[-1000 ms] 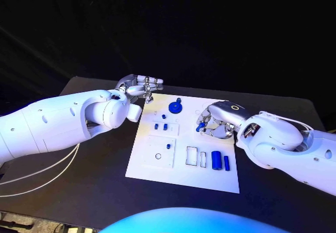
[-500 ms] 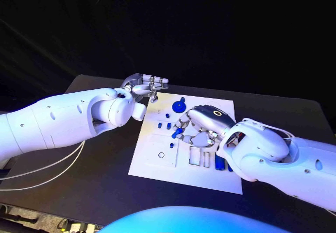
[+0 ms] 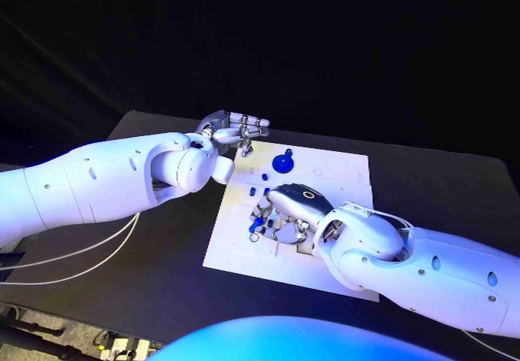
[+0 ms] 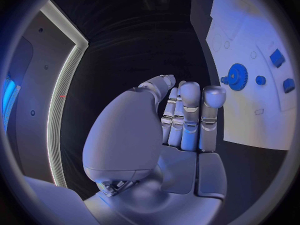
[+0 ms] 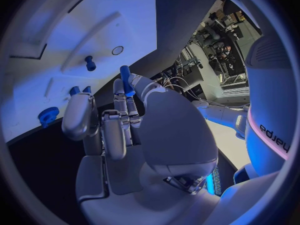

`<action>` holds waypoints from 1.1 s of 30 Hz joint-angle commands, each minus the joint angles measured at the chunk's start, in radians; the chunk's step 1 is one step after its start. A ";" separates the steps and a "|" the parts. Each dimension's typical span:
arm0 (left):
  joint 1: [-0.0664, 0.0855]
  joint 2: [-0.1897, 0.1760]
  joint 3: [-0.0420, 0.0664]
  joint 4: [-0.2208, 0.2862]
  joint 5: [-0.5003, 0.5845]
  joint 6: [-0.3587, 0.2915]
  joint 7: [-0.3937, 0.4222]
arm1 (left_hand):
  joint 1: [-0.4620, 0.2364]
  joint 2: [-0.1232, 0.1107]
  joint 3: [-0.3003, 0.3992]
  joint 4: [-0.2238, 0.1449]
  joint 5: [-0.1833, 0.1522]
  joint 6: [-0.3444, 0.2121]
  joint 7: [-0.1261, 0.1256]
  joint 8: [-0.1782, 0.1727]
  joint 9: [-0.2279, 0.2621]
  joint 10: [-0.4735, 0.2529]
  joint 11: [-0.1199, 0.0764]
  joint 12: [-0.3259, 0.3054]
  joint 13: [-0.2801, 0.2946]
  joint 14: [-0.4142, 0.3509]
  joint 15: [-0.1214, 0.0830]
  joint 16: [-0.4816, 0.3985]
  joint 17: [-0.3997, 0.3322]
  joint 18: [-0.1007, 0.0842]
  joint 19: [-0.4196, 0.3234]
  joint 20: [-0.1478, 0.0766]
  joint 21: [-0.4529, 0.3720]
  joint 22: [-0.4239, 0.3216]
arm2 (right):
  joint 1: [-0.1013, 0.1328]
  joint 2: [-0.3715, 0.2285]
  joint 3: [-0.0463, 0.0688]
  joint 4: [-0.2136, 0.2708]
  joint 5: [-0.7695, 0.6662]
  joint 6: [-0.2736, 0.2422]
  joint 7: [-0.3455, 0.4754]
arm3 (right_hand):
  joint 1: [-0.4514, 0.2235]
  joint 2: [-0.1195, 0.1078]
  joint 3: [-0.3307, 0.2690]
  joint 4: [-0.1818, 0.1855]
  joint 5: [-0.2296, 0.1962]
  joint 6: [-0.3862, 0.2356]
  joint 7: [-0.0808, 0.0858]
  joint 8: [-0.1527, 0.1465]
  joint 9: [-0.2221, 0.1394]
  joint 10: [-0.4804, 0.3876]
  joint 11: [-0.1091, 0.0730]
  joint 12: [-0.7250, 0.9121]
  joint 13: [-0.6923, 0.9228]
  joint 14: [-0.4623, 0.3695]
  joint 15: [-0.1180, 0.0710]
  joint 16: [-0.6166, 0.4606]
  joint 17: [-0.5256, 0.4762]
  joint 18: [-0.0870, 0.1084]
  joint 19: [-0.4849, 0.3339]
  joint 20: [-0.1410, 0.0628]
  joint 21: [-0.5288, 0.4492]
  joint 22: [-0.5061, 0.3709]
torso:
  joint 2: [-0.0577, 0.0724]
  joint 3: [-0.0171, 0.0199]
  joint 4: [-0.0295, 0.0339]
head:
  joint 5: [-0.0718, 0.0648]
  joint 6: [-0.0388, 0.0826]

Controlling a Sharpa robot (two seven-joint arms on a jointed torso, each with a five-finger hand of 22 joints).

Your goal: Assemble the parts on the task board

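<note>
Right hand (image 3: 284, 213) sits mid-frame over the board (image 3: 341, 167) pinching a small blue peg (image 5: 125, 80) in its fingertips, while the left hand (image 3: 231, 126), fingers together and holding nothing, hangs by the board's upper-left corner.

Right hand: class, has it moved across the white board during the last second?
Yes. The right hand has moved from the board's right side toward its left half, holding a small blue peg.
</note>
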 commanded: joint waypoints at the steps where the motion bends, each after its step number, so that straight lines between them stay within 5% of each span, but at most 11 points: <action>1: 0.001 0.002 0.001 0.003 0.004 0.018 0.004 | 0.005 0.005 0.002 -0.005 0.001 -0.006 -0.002 -0.002 -0.002 -0.004 0.001 0.004 0.001 -0.009 0.000 -0.003 -0.001 0.009 -0.005 0.004 -0.004 -0.001 | -0.008 0.011 -0.001 -0.011 -0.012 0.048 0.008 | 0.002 -0.001 0.006 0.000 0.003 0.005 0.002 -0.002 0.001 0.000 0.007 -0.007 -0.001 0.065 -0.004 0.003 0.057 -0.008 -0.002 0.002 -0.006 0.038 | 0.001 0.0001 0.0003 | 0.003 -0.004; 18: 0.001 0.001 0.001 0.004 0.004 0.019 0.003 | 0.005 0.005 0.002 -0.006 0.001 -0.007 -0.002 -0.002 -0.002 -0.005 0.001 0.005 0.002 -0.009 0.001 -0.003 -0.001 0.009 -0.004 0.004 -0.004 -0.001 | -0.015 0.032 -0.003 -0.044 -0.063 0.123 -0.025 | 0.001 0.001 0.008 0.000 0.005 0.004 0.002 -0.003 0.002 0.001 0.007 -0.008 -0.001 0.064 -0.003 0.001 0.055 -0.008 -0.003 0.003 -0.008 0.038 | 0.000 0.0006 -0.0002 | 0.009 -0.008; 33: 0.001 0.000 0.001 0.005 0.004 0.018 0.003 | 0.005 0.005 0.002 -0.006 0.001 -0.007 -0.002 -0.002 -0.002 -0.005 0.001 0.005 0.002 -0.009 0.001 -0.003 -0.001 0.009 -0.004 0.004 -0.004 -0.001 | -0.017 0.044 -0.007 -0.047 -0.119 0.130 -0.080 | -0.006 -0.003 0.008 0.000 0.007 0.002 0.003 -0.005 0.001 0.000 0.009 -0.011 -0.001 0.062 -0.002 -0.003 0.047 -0.006 -0.008 0.004 -0.020 0.033 | 0.000 0.0006 0.0004 | 0.010 -0.008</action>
